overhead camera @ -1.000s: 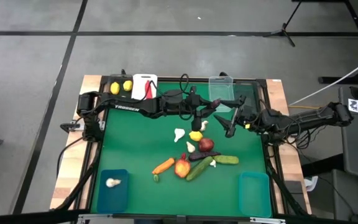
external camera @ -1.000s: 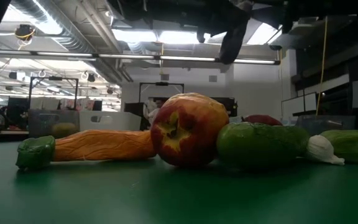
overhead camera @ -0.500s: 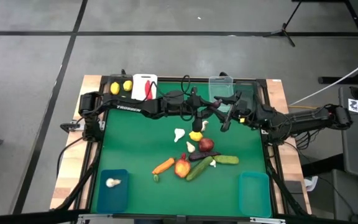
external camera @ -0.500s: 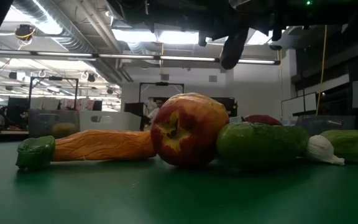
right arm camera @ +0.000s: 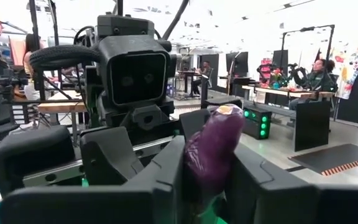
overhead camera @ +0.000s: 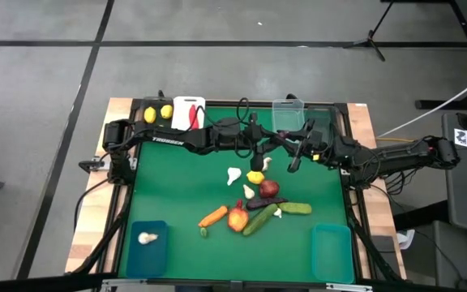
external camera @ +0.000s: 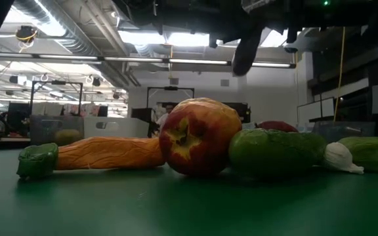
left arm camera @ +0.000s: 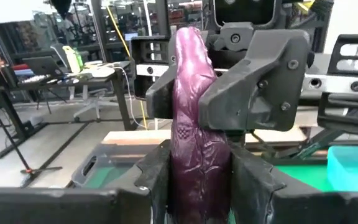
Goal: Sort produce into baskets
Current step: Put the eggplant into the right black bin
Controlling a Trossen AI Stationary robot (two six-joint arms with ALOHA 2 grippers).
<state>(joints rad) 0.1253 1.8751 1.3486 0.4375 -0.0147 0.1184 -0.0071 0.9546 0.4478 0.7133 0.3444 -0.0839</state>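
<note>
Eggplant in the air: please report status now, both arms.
Left gripper and right gripper both shut on eggplant, mid-handover above the mat. Other produce below. Nothing in the way.

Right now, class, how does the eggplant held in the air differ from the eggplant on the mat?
The held eggplant is gripped at once by the left hand and the right hand, above the green mat; the mat eggplant is touched by neither hand. The held eggplant is clear of other produce; the mat eggplant lies flat against a cucumber. Both are dark purple.
</note>
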